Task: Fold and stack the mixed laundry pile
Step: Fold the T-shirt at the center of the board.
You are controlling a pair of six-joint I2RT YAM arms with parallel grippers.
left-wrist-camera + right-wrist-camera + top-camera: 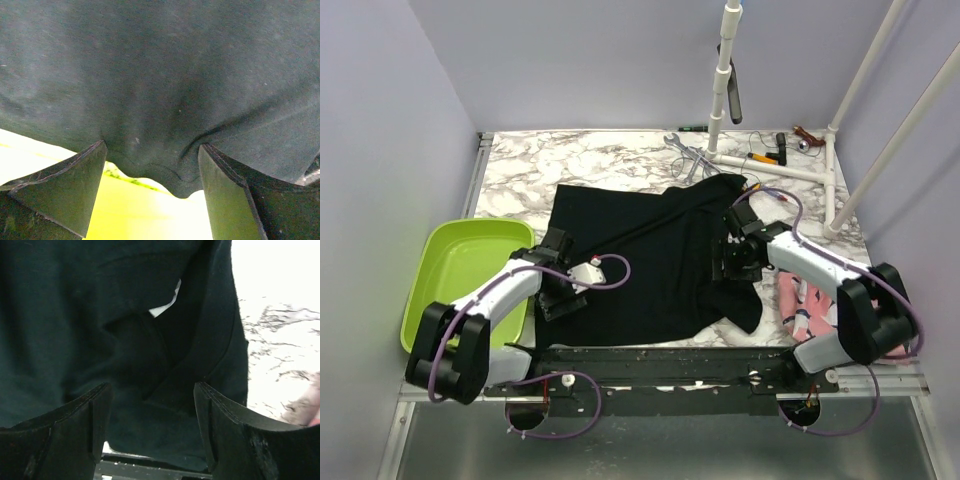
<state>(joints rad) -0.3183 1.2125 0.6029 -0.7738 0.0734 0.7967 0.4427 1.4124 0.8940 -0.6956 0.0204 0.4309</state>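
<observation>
Overhead, a black garment is lying spread across the middle of the marble table, rumpled along its right side. The left gripper is sitting at the garment's lower left edge, beside a green basin at the frame's left. The right gripper is resting over the garment's right part. A pink garment is lying at the lower right, partly hidden under the right arm. A wrench and small tools are lying near a white pipe frame at the top.

Through the left wrist camera, the left gripper is holding its jaws spread wide, with the black garment's hem sagging between them over bright green.

Through the right wrist camera, the right gripper is likewise gaping, with folds of black garment filling the frame and pink garment peeking in at the lower right.
</observation>
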